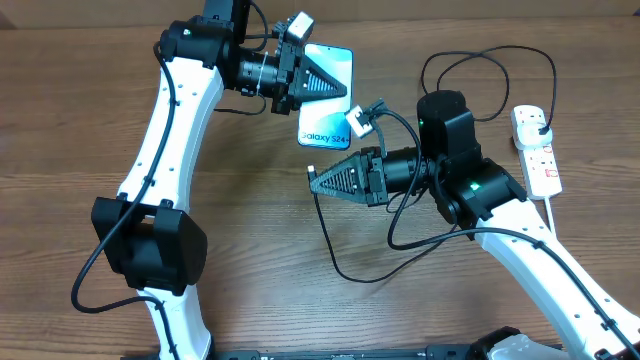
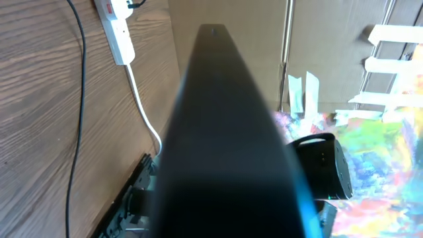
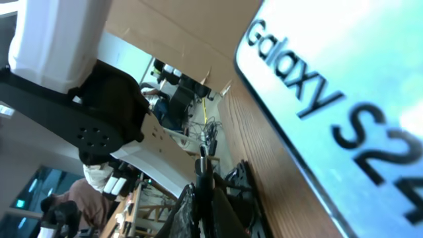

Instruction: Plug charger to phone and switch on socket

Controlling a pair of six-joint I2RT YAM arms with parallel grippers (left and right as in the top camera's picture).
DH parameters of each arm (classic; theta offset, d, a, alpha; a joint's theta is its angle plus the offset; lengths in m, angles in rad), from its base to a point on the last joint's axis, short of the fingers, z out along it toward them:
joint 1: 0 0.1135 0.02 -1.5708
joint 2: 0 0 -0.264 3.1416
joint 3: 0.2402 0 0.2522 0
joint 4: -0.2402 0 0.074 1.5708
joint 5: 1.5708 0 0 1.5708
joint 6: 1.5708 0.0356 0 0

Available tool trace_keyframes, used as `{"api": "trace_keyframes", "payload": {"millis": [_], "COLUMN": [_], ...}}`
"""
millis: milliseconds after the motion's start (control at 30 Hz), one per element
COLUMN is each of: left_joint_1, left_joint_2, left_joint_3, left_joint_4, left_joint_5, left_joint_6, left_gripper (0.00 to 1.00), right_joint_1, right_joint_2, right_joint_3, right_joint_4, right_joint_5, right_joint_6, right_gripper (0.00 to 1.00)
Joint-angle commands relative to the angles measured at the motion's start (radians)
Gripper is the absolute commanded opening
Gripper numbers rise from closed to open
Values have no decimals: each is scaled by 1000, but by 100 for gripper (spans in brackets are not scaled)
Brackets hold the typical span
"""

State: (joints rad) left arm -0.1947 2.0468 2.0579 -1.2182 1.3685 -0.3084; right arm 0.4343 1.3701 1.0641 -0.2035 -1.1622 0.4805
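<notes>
The phone (image 1: 328, 110), its light-blue screen showing "Galaxy S24", is held in my left gripper (image 1: 322, 84), which is shut on its upper part. In the left wrist view the phone (image 2: 225, 132) shows edge-on, dark and blurred. My right gripper (image 1: 318, 180) is shut on the tip end of the charger (image 1: 330, 245), just below the phone's lower end. In the right wrist view the connector tip (image 3: 203, 158) sticks out from the shut fingers (image 3: 201, 205), left of the phone screen (image 3: 344, 79). The socket (image 1: 537, 150) lies at the far right with the white plug (image 1: 541, 124) in it.
The charger's black cable loops over the table in front of the right arm and behind it (image 1: 490, 58). The socket's thick white cord (image 1: 556, 218) runs toward the front right. The left wrist view shows the socket (image 2: 115, 26), the cable (image 2: 79, 99) and a cardboard wall (image 2: 264, 39).
</notes>
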Motion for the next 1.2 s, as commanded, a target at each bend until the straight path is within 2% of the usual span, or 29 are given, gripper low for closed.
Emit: {"api": "trace_keyframes", "payload": {"millis": [0, 233, 1167], "left_joint_1": [6, 26, 48], "left_joint_2": [-10, -10, -10], "left_joint_3": [12, 12, 12], "left_joint_4": [8, 71, 67], "left_joint_5": [66, 212, 212], "left_joint_6": [12, 32, -40], "left_gripper": [4, 4, 4], "right_joint_1": [2, -3, -37], "right_joint_2": [0, 0, 0], "right_joint_3": [16, 16, 16], "right_joint_4": [47, 126, 159], "right_joint_5": [5, 20, 116], "right_joint_6": [52, 109, 183], "right_gripper": [4, 4, 4]}}
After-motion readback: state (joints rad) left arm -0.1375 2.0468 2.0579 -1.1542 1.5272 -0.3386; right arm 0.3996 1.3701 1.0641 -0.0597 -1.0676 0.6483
